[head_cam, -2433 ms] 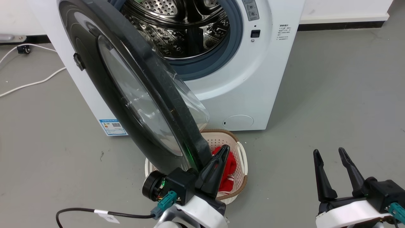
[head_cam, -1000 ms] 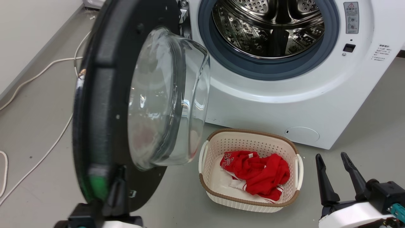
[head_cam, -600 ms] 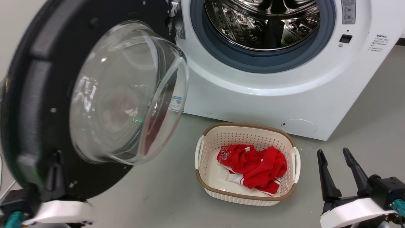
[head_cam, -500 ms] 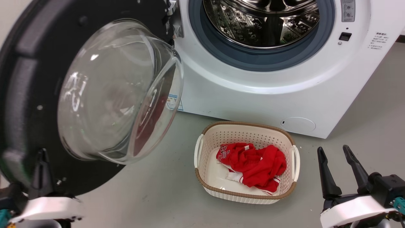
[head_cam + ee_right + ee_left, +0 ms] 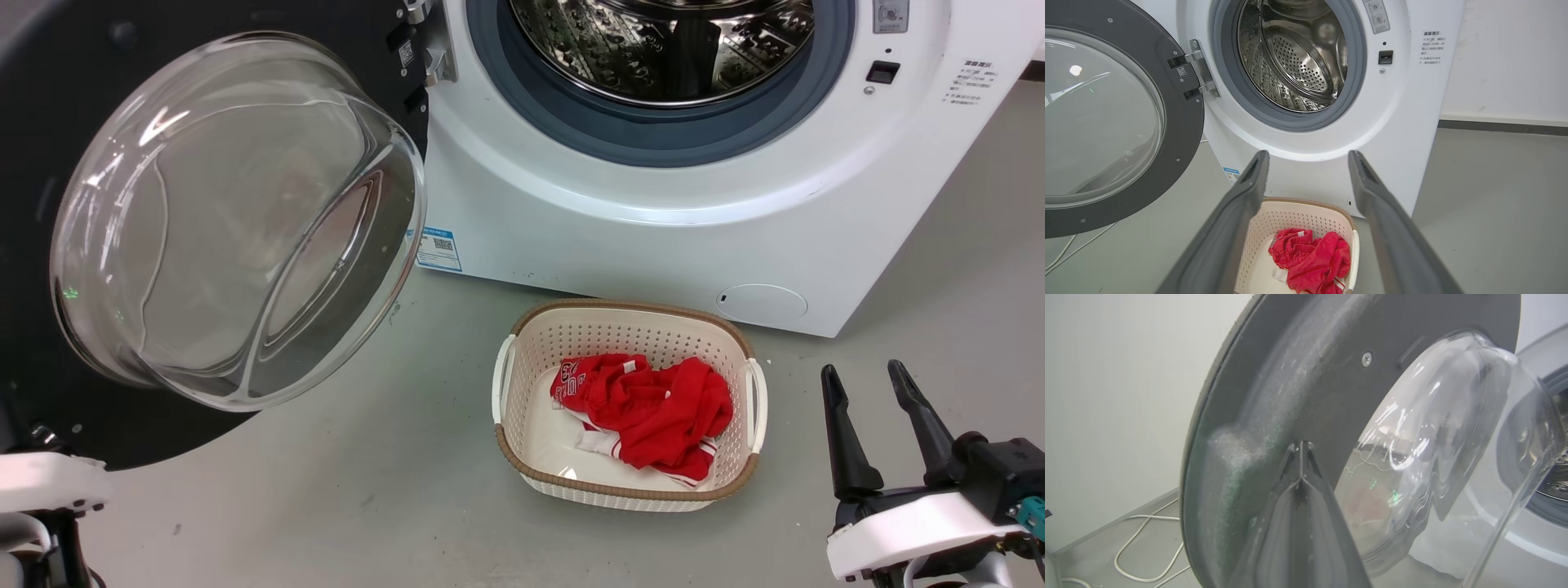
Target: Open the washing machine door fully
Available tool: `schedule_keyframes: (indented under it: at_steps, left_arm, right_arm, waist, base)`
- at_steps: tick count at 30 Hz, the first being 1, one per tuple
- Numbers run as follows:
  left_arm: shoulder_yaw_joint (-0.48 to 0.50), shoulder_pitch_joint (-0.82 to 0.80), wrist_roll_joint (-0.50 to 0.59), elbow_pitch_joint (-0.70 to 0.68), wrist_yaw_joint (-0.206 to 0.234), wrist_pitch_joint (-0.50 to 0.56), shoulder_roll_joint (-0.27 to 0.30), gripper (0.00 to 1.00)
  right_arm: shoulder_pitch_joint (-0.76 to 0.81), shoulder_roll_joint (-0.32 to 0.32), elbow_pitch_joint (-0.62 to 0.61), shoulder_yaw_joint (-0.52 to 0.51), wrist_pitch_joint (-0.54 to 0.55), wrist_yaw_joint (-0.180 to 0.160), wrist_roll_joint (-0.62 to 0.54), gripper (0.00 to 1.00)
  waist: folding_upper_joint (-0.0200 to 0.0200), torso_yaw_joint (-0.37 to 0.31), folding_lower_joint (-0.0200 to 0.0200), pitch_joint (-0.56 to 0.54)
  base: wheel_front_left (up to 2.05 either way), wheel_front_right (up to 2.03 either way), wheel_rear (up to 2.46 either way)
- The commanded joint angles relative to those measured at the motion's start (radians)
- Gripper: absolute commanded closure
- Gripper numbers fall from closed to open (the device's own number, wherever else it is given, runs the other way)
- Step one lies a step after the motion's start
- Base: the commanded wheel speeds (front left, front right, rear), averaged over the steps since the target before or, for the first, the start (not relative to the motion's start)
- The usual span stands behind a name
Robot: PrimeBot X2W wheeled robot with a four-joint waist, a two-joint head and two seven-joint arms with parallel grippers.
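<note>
grey matte floor (image 5: 326, 506) | glossy black round glass-bellied door (image 5: 41, 98) | left pincer (image 5: 1301, 446) together | right pincer (image 5: 862, 369) apart

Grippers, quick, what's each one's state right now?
Left gripper: jaws shut, holding nothing, by the washing machine door.
Right gripper: jaws open, empty.

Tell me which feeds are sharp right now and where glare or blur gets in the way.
Head view: sharp, glints on the washing machine door. Left wrist view: left end effector soft, door face hazy, glare streaking its glass. Right wrist view: washing machine crisp, right end effector blurred up close.
</note>
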Motion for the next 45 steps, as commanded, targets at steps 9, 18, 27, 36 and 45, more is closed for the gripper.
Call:
schedule_keyframes:
  at_steps: [9, 18, 27, 36, 45]
  left_arm:
    - [0.055, -0.008, 0.018, 0.044, -0.020, -0.008, -0.003, 1.00]
    - [0.053, 0.135, 0.095, -0.111, -0.003, -0.007, -0.112, 1.00]
    - [-0.099, 0.197, 0.168, -0.134, -0.055, -0.007, -0.217, 1.00]
    - [-0.204, 0.147, 0.209, -0.076, -0.110, -0.007, -0.269, 0.00]
    - [-0.250, 0.067, 0.272, -0.082, -0.136, -0.007, -0.304, 0.00]
  right_arm:
    - [-0.018, 0.002, 0.017, -0.005, -0.016, 0.000, 0.012, 0.00]
    - [-0.004, 0.002, 0.032, 0.004, -0.030, 0.000, 0.018, 0.00]
    - [0.003, 0.002, 0.026, 0.020, -0.022, -0.001, 0.002, 0.00]
    - [0.015, 0.002, 0.017, 0.025, -0.010, -0.001, -0.017, 0.00]
    - [0.021, 0.002, -0.009, 0.015, 0.000, -0.001, -0.038, 0.00]
  waist:
    - [0.0000, -0.028, -0.0001, -0.010]
    - [0.0000, -0.059, -0.0001, -0.045]
    - [0.0000, -0.096, -0.0001, -0.073]
    - [0.0000, -0.154, -0.0001, -0.104]
    - [0.0000, -0.206, -0.0001, -0.124]
  base:
    - [0.00, 0.00, 0.00]
    - [0.00, 0.00, 0.00]
    - [0.00, 0.00, 0.00]
    - [0.00, 0.00, 0.00]
    - [0.00, 0.00, 0.00]
